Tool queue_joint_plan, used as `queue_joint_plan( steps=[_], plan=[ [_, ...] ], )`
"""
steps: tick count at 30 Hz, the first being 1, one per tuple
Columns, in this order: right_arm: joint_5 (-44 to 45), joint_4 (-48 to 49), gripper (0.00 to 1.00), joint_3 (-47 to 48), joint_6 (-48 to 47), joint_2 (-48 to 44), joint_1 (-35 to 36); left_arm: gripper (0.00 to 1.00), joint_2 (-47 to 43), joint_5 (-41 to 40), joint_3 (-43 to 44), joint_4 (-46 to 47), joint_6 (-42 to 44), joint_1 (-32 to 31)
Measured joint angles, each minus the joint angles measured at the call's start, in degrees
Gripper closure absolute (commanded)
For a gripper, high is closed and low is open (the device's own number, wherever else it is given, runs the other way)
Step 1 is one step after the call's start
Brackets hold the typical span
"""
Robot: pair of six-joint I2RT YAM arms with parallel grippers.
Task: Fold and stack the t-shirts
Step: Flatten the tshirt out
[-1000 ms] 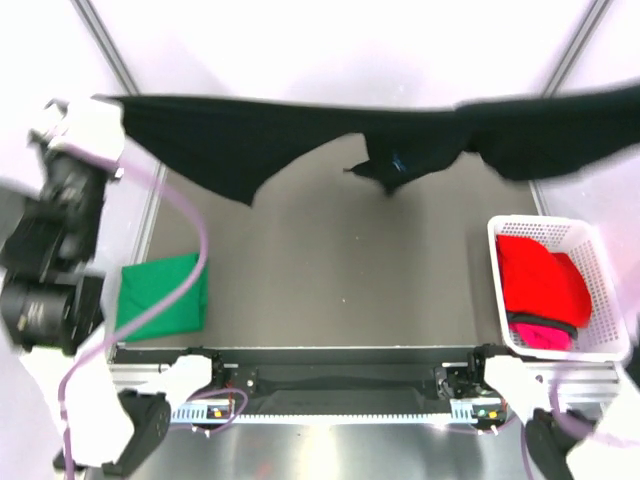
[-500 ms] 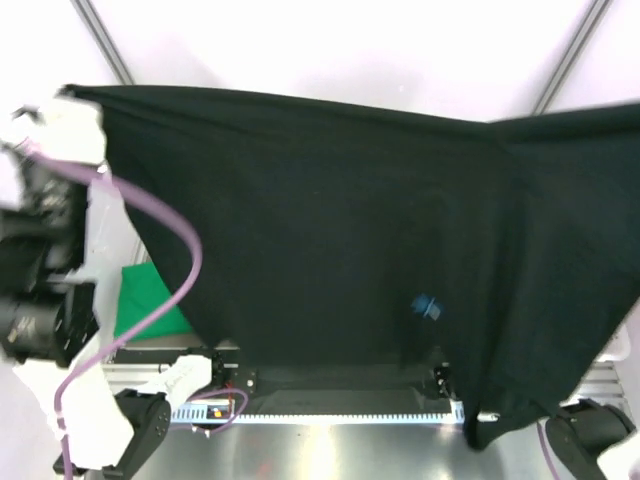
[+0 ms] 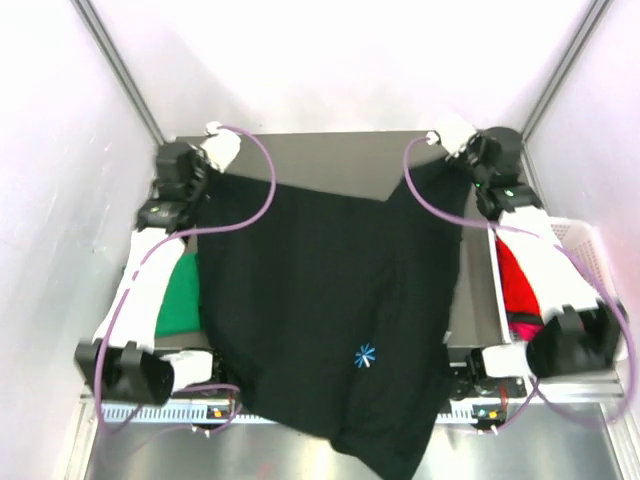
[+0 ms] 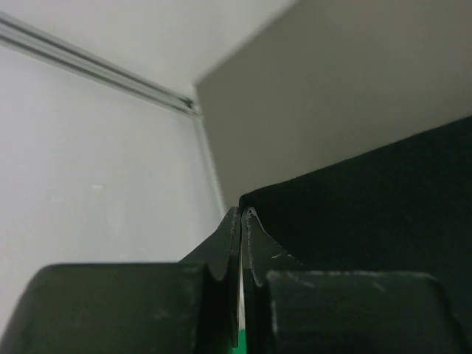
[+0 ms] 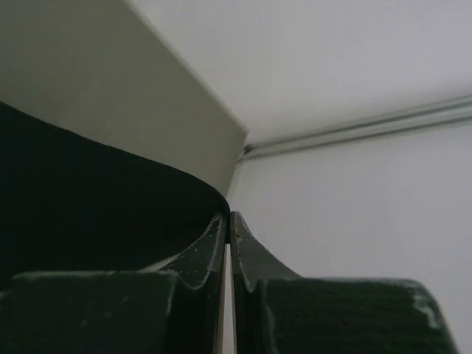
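The large black t-shirt point(image 3: 320, 300) is held spread above the table, its light-blue starburst mark point(image 3: 366, 355) facing up and its lower hem hanging over the near edge. My left gripper point(image 3: 192, 182) is shut on its far-left corner, and my right gripper point(image 3: 462, 165) is shut on its far-right corner. In the left wrist view the jaws point(image 4: 242, 214) pinch the black cloth point(image 4: 369, 199). In the right wrist view the jaws point(image 5: 228, 216) pinch the black cloth point(image 5: 88, 192). A folded green t-shirt point(image 3: 178, 300) shows at the left, partly under the black one. Red point(image 3: 515, 280) and pink point(image 3: 520, 326) shirts lie at the right.
A white mesh basket point(image 3: 582, 236) stands at the right edge, mostly hidden by my right arm. Bare grey table point(image 3: 320, 160) shows along the far side. Both arms stretch out to the far corners, with purple cables looping over them.
The black shirt was held up high and stretched close to the camera. Both arms have swung out to the far side and are lowering it toward the table.
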Motion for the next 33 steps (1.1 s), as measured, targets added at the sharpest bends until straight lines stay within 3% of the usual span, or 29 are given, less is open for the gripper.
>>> queue_joint_plan(
  steps=[7, 12, 17, 24, 29, 33],
  plan=[
    [-1.27, 3.74, 1.00, 1.31, 3.02, 20.35, -5.66, 1.00, 15.06, 0.09, -6.14, 9.11, -0.24, -0.02],
    [0.09, 5.95, 1.00, 16.65, 3.37, 34.69, -5.88, 1.00, 27.65, -0.74, -1.44, 15.67, -1.33, 0.00],
    [1.16, 7.63, 1.00, 30.53, 3.13, 43.04, -5.60, 1.00, 32.94, -2.95, 1.79, 22.29, -1.27, -0.02],
    [3.32, 13.51, 1.00, 43.54, -1.18, 52.06, -5.44, 1.00, 37.55, -5.66, 7.67, 28.87, 1.97, -0.07],
    [4.17, 14.12, 1.00, 44.09, -2.03, 52.68, -4.55, 1.00, 37.59, -6.56, 10.67, 28.30, 1.29, -0.57],
    [4.15, 11.69, 1.00, 42.36, -0.09, 48.52, -3.93, 1.00, 36.72, -4.90, 17.38, 21.22, -3.19, -0.79]
  ],
)
